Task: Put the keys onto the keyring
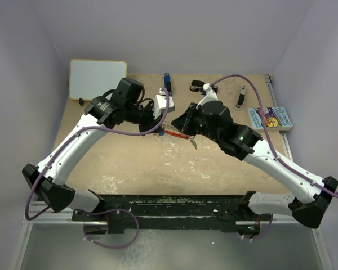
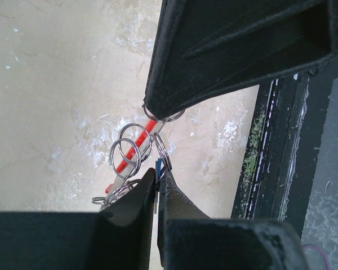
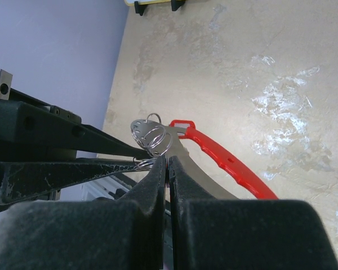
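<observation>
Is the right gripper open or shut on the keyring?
Shut on it. In the right wrist view the right gripper has its jaws closed to a thin seam, pinching the silver ring end of the red keyring.

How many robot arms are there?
2. The left arm comes in from the left side, the right arm from the right side; both meet mid-table at the red keyring.

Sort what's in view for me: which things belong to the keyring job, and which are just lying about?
Job: keyring, a red clip with silver rings; blue-tagged key; left claw; right claw.
Lying about: whiteboard; blue-and-black stick; black stapler; dark oblong stick; book.
</observation>
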### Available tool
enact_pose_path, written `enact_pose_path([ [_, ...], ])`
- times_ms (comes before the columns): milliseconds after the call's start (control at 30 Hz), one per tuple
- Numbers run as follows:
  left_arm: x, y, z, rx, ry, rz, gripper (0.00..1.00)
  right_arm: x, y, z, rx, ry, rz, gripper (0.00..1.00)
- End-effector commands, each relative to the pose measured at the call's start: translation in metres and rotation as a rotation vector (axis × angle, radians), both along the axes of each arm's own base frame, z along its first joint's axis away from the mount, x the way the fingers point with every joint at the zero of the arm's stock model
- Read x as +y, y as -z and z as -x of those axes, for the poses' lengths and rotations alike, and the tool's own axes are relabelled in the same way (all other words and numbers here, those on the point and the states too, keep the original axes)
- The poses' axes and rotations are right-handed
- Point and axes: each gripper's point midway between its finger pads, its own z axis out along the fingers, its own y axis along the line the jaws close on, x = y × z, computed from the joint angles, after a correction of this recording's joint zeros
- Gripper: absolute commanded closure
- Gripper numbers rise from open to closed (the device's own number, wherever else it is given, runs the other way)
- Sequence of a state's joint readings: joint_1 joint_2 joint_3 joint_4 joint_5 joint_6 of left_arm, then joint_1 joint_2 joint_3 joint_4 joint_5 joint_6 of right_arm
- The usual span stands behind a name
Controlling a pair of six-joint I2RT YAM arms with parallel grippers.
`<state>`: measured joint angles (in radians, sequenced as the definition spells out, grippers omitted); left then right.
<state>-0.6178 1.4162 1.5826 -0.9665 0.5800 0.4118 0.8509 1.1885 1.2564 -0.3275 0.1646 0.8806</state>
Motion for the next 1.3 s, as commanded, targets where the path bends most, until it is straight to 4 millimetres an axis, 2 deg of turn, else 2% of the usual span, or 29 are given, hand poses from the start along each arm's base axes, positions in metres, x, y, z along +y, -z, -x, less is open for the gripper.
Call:
enact_pose_path([
  [0, -0.005, -0.02, -0.006, -0.055, 0.003, 0.033, 0.96, 0.002, -0.035, -0.001, -0.074, -0.012, -0.067, 1.0],
  [300, -0.014, -0.025, -0.008, -0.033, 0.007, 0.064, 0.96, 0.012, -0.034, -0.001, -0.079, -0.044, -0.072, 1.0],
  [500, -0.015, -0.028, -0.006, -0.03, 0.017, 0.071, 0.96, 0.001, -0.031, -0.007, -0.087, 0.013, -0.042, 1.0],
  [633, -0.015, -0.029, 0.0, -0.014, 0.042, 0.076, 0.96, -0.004, -0.018, -0.005, -0.053, 0.031, -0.033, 1.0],
  [800, -0.017, -0.025, -0.002, 0.001, 0.045, 0.074, 0.96, -0.012, 0.002, -0.01, -0.033, 0.081, 0.018, 1.0],
  [833, -0.018, -0.022, -0.004, 0.007, 0.044, 0.069, 0.96, -0.014, 0.004, -0.011, -0.033, 0.09, 0.026, 0.98],
  [900, -0.022, -0.012, -0.009, 0.041, 0.036, 0.047, 0.96, -0.019, 0.008, -0.013, -0.037, 0.116, 0.043, 0.83],
  [967, -0.025, -0.004, -0.014, 0.068, 0.03, 0.029, 0.96, -0.026, 0.012, -0.016, -0.043, 0.145, 0.064, 0.76],
  [1167, -0.04, 0.026, -0.034, 0.147, 0.034, -0.016, 0.96, -0.046, 0.034, -0.025, -0.02, 0.212, 0.137, 0.61],
  [1267, -0.045, 0.039, -0.055, 0.172, 0.027, -0.042, 0.96, -0.062, 0.047, -0.025, 0.011, 0.255, 0.173, 0.57],
])
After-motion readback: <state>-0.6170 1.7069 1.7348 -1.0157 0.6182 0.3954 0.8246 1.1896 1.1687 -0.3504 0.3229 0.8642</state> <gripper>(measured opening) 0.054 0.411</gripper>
